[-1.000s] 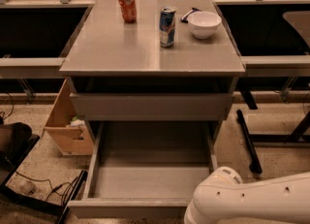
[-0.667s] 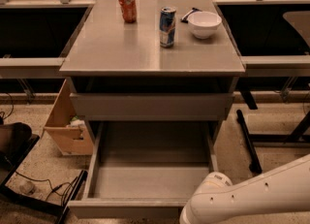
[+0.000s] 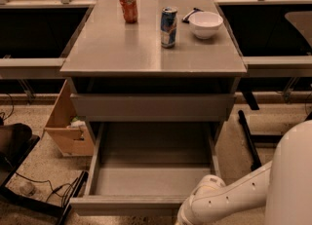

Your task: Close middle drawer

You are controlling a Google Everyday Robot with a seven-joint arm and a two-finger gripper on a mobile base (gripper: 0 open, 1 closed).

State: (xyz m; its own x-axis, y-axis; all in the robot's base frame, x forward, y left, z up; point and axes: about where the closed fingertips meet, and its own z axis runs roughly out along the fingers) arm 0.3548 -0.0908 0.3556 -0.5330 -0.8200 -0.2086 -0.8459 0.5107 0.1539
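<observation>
The middle drawer (image 3: pixel 151 180) is pulled far out of the grey cabinet (image 3: pixel 122 48). Its floor is bare and its plain flat front (image 3: pixel 126 204) stands near the bottom edge of the camera view. Above it a taller grey drawer front (image 3: pixel 153 106) sits almost flush with the cabinet. My white arm (image 3: pixel 214 202) reaches in from the lower right, and its end lies in front of the right part of the open drawer's front. My gripper is below the bottom edge of the view and does not show.
On the cabinet top stand a red can (image 3: pixel 128 7), a blue can (image 3: pixel 168 27) and a white bowl (image 3: pixel 205 24). A cardboard box (image 3: pixel 66 126) sits on the floor at the left, with cables (image 3: pixel 44 190) in front of it. Black frame legs (image 3: pixel 249 136) lie at the right.
My arm has shifted left and a little lower, in front of the drawer. The drawer has moved slightly in.
</observation>
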